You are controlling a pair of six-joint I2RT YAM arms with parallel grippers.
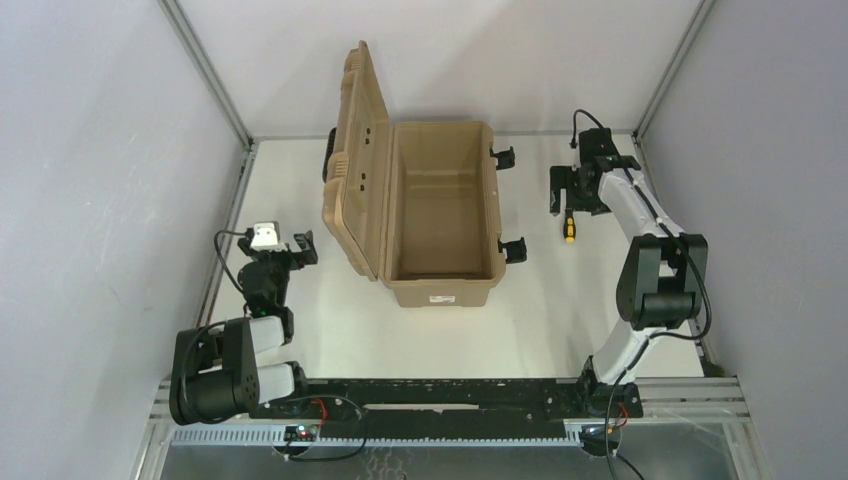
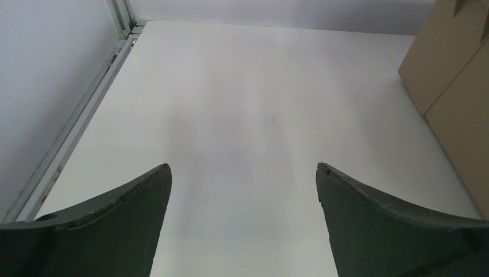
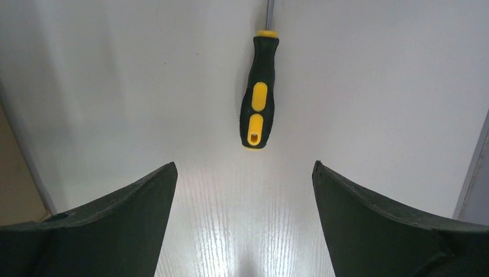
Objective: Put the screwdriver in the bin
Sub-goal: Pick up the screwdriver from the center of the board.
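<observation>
Now you're on the approach to the screwdriver (image 3: 258,98).
Right gripper (image 3: 244,166) jaws wide, handle just ahead of them, seemingly below; advance, lower, close.

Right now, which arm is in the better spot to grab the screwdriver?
Right. The right claw is open just beside the screwdriver, which lies right of the bin. The left claw, also open, sits on the bin's other side.
</observation>
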